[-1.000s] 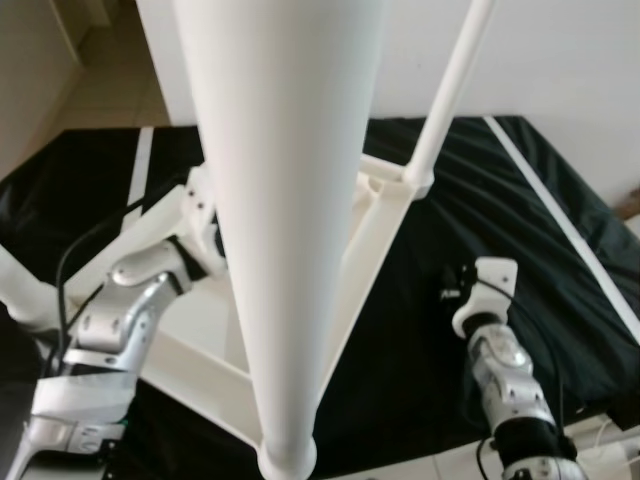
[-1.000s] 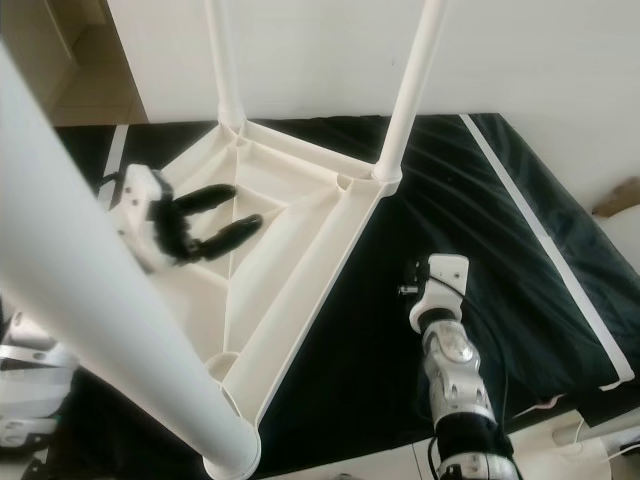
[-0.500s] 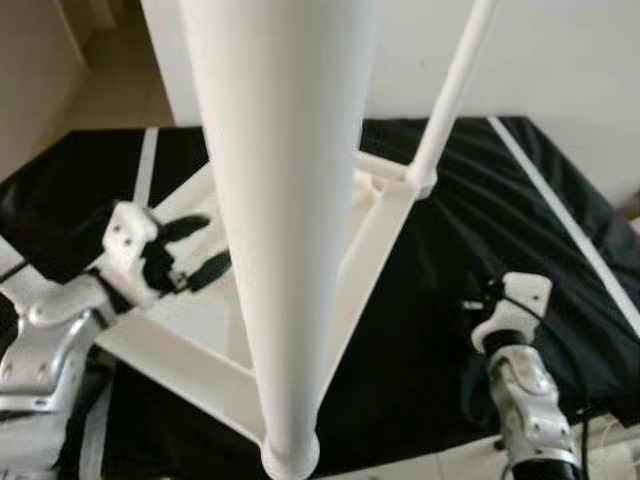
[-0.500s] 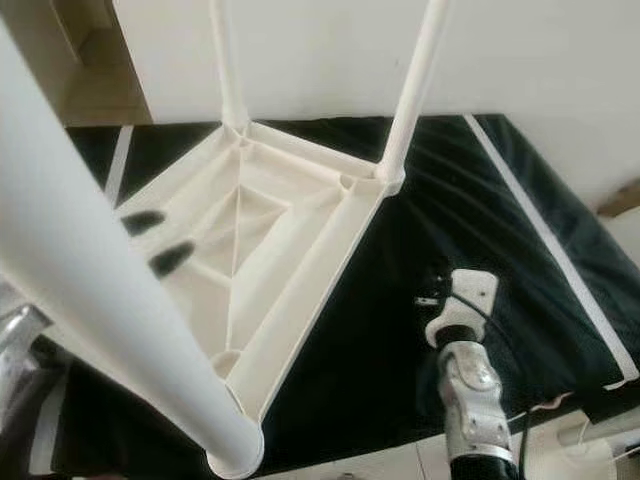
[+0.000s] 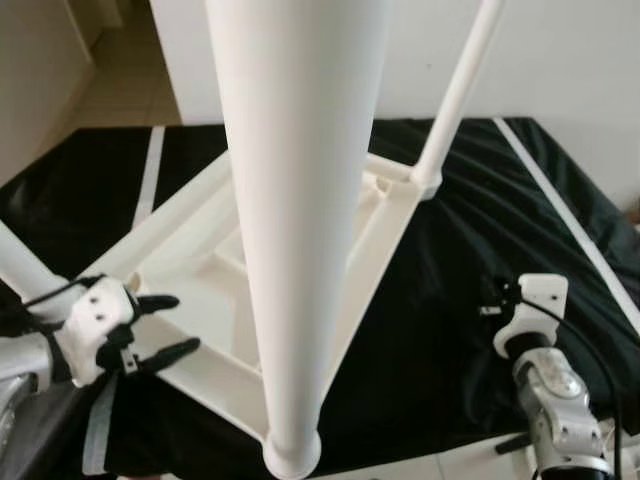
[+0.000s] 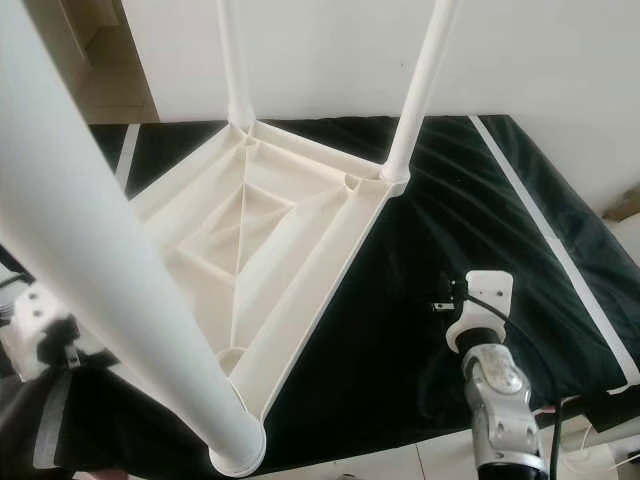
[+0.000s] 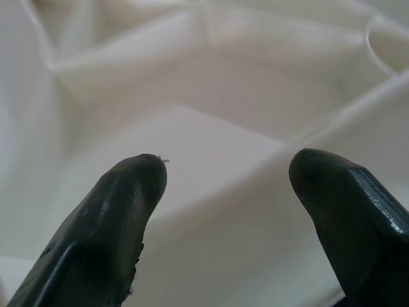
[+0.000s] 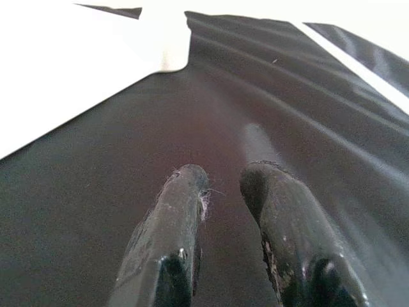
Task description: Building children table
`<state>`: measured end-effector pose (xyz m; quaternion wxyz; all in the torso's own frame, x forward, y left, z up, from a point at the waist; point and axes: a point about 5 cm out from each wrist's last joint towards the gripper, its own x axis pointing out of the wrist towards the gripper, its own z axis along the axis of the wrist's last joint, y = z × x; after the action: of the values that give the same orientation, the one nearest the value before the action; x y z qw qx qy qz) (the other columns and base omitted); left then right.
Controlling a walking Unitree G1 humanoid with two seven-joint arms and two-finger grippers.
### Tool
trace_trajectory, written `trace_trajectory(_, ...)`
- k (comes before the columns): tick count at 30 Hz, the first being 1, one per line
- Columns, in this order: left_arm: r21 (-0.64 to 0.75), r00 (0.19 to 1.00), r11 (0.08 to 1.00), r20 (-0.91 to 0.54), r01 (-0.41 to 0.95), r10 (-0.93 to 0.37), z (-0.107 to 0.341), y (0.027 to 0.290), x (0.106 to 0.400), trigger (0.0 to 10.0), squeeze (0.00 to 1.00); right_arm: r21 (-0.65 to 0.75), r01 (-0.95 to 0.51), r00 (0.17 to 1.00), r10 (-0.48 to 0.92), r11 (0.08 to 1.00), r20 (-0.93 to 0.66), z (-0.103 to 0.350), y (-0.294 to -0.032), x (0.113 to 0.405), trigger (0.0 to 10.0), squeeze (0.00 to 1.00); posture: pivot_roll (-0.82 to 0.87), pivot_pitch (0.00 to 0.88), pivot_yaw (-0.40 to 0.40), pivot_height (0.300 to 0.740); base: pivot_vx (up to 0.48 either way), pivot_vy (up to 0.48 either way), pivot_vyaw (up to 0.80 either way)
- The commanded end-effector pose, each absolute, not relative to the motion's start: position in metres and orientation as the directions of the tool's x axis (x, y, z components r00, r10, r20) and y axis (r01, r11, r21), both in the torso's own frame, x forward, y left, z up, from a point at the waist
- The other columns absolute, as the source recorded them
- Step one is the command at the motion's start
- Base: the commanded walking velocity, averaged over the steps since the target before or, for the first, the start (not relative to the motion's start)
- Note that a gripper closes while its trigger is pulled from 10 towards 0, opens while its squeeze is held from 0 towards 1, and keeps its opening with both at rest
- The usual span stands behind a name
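From my head camera, the white children's table lies upside down on a black sheet, legs up, one leg looming close, my left tool released at its near-left edge. My left wrist camera shows spread fingers over the ribbed underside. My right wrist camera shows my right tool nearly closed, grasping nothing, above the sheet. I should check each leg sits firm before turning it.
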<state>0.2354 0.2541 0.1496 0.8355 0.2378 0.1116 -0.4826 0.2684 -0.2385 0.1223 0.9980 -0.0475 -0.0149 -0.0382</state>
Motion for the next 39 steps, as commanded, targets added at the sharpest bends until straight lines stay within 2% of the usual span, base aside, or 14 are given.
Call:
trace_trajectory(1,0.288,0.487,0.395,-0.461,0.873,-0.741,0.144,0.256,0.232,10.0,0.00,-0.089,0.084,0.996,-0.083,0.993,0.014,0.121,-0.242,0.268,10.0,0.00,0.04,0.072,-0.040,0.740,0.000,0.000,0.00)
trace_trajectory(12,0.490,0.633,0.409,-0.503,0.770,-0.589,0.128,0.250,0.260,10.0,0.00,-0.161,0.033,0.998,-0.025,0.986,0.050,0.134,-0.240,0.275,10.0,0.00,0.02,0.070,-0.021,0.740,0.000,0.000,0.00)
trace_trajectory(16,0.486,0.654,0.444,-0.476,0.753,-0.588,0.126,0.244,0.263,10.0,0.00,-0.184,-0.015,0.996,0.029,0.983,0.079,0.140,-0.238,0.273,10.0,0.00,0.02,0.073,-0.011,0.740,0.000,0.000,0.00)
trace_trajectory(20,0.418,0.677,0.534,-0.403,0.735,-0.616,0.118,0.223,0.269,10.0,0.00,-0.241,-0.217,0.959,0.252,0.946,0.127,0.150,-0.218,0.255,10.0,0.00,0.01,0.078,-0.005,0.740,0.000,0.000,0.00)
trace_trajectory(26,0.367,0.693,0.588,-0.358,0.721,-0.626,0.114,0.208,0.273,10.0,0.00,-0.214,-0.291,0.943,0.318,0.932,0.102,0.148,-0.216,0.243,10.0,0.00,0.01,0.077,-0.004,0.740,0.000,0.000,0.00)
trace_trajectory(27,0.358,0.702,0.604,-0.337,0.712,-0.627,0.113,0.201,0.275,10.0,0.00,-0.191,-0.333,0.931,0.354,0.923,0.088,0.146,-0.214,0.237,10.0,0.77,0.01,0.077,-0.002,0.740,0.000,0.000,0.00)
trace_trajectory(28,0.358,0.702,0.604,-0.337,0.712,-0.627,0.113,0.201,0.275,10.0,0.00,-0.191,-0.333,0.931,0.354,0.923,0.088,0.146,-0.214,0.237,10.0,0.77,0.01,0.077,-0.002,0.740,0.000,0.000,0.00)
trace_trajectory(29,0.340,0.709,0.623,-0.323,0.705,-0.626,0.111,0.195,0.276,10.0,0.00,-0.172,-0.370,0.920,0.386,0.913,0.071,0.145,-0.213,0.231,10.0,0.96,0.01,0.076,0.001,0.740,0.000,0.000,0.00)
trace_trajectory(30,0.329,0.726,0.647,-0.310,0.688,-0.614,0.109,0.188,0.280,10.0,0.00,-0.140,-0.425,0.899,0.435,0.895,0.049,0.144,-0.212,0.224,10.0,1.00,0.01,0.076,0.001,0.740,0.000,0.000,0.00)
trace_trajectory(33,0.325,0.740,0.665,-0.299,0.673,-0.602,0.109,0.183,0.283,10.0,0.00,-0.120,-0.462,0.883,0.468,0.879,0.028,0.143,-0.211,0.219,10.0,1.00,0.00,0.075,0.003,0.740,0.000,0.000,0.00)
trace_trajectory(34,0.332,0.777,0.703,-0.272,0.629,-0.568,0.109,0.176,0.291,10.0,0.00,-0.098,-0.536,0.843,0.537,0.838,-0.024,0.140,-0.212,0.210,10.0,1.00,-0.01,0.075,0.001,0.740,0.000,0.000,0.00)
trace_trajectory(37,0.335,0.794,0.720,-0.262,0.608,-0.548,0.109,0.172,0.295,10.0,0.00,-0.095,-0.570,0.822,0.567,0.816,-0.056,0.138,-0.215,0.207,10.0,1.00,-0.01,0.075,0.001,0.740,0.000,0.000,0.00)
trace_trajectory(38,0.336,0.805,0.731,-0.258,0.594,-0.534,0.107,0.166,0.297,10.0,0.00,-0.077,-0.638,0.769,0.629,0.766,-0.114,0.135,-0.215,0.201,10.0,1.00,-0.02,0.072,0.009,0.740,0.000,0.000,0.00)
trace_trajectory(39,0.336,0.805,0.731,-0.258,0.594,-0.534,0.107,0.166,0.297,10.0,0.00,-0.077,-0.638,0.769,0.629,0.766,-0.114,0.135,-0.215,0.201,10.0,1.00,-0.02,0.072,0.009,0.740,0.000,0.000,0.00)
